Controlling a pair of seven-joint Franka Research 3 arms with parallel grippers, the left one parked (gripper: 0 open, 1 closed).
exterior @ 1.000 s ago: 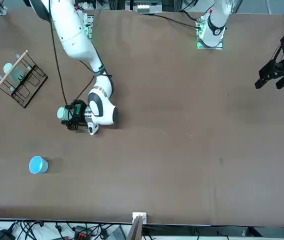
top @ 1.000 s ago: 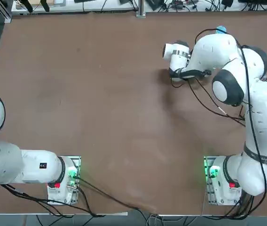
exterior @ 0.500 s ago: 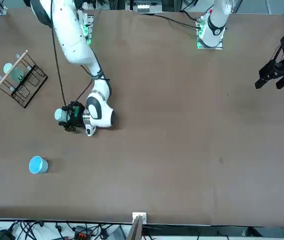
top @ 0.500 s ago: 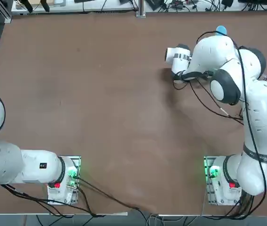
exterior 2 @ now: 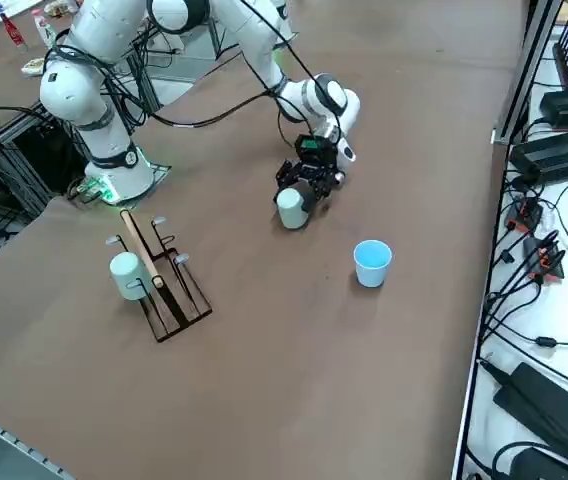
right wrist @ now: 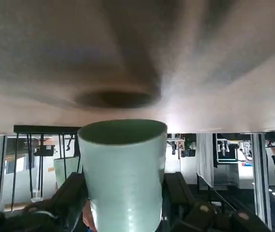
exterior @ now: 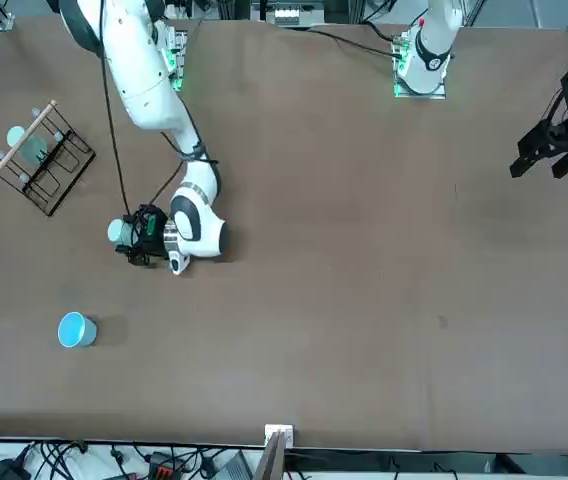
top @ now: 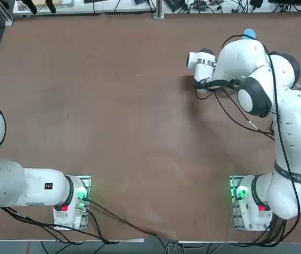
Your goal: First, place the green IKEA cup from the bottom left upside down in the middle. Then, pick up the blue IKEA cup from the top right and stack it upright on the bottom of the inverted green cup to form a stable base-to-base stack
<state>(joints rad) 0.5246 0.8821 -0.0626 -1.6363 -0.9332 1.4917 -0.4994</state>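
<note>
The green IKEA cup [exterior: 116,232] is clamped between the fingers of my right gripper [exterior: 132,235], right of the table's middle. In the wrist view its mouth [right wrist: 122,131] faces the table with a small gap above its shadow, and both fingers [right wrist: 73,194] press its sides. From the right side the green cup [exterior 2: 289,208] hangs under the gripper [exterior 2: 302,193]. The blue IKEA cup [exterior: 76,329] stands upright and alone near the far right of the table, also seen from the side [exterior 2: 372,263]. In the top view the arm hides the green cup; only the blue cup's rim [top: 249,34] shows.
A black wire rack [exterior: 42,158] with a wooden bar stands near the table's right edge, with a pale cup [exterior 2: 127,275] hung on it. Cables trail from the wrist [top: 230,114]. The parked left arm's gripper [exterior: 554,150] hangs over the other side.
The right arm has carried the green cup a short way toward the table's right and far side. The grip on it is unchanged.
</note>
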